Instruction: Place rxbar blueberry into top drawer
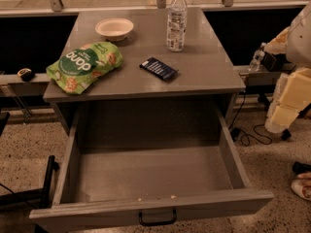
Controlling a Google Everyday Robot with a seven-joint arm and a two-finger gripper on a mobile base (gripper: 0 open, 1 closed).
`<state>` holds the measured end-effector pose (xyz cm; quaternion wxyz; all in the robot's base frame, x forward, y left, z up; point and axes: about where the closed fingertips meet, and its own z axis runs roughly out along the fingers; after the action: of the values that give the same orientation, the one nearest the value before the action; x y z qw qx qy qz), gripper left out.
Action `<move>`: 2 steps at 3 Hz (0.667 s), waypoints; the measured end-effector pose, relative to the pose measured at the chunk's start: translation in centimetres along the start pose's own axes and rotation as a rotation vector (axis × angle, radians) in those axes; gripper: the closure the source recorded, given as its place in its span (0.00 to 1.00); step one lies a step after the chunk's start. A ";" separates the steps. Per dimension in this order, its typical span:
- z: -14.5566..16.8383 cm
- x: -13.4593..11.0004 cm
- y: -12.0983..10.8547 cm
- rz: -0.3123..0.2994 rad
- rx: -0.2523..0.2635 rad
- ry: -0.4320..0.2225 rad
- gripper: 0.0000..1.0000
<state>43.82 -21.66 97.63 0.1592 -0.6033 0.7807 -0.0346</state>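
Looked down on a grey table [204, 72] filling the middle of the frame. Found the drawer [150, 174] pulled wide open beneath it, across the lower half, black handle [157, 218] at bottom centre. Spotted the bar [159, 68] lying flat on the tabletop just above frame centre, outside the drawer, touching nothing. Noted a green bag [85, 66] at left, a bowl [114, 28] at upper left, a bottle [176, 19] upright at top centre. Made out the gripper [290, 101] at the right edge, off the table, well apart from the bar; could not tell whether open or closed.
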 end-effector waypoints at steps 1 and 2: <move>0.1 -0.2 -0.2 0.001 0.004 -0.009 0.00; 1.4 -2.4 -1.6 0.009 0.036 -0.094 0.00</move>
<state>46.27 -19.62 97.22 0.2069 -0.5977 0.7743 -0.0195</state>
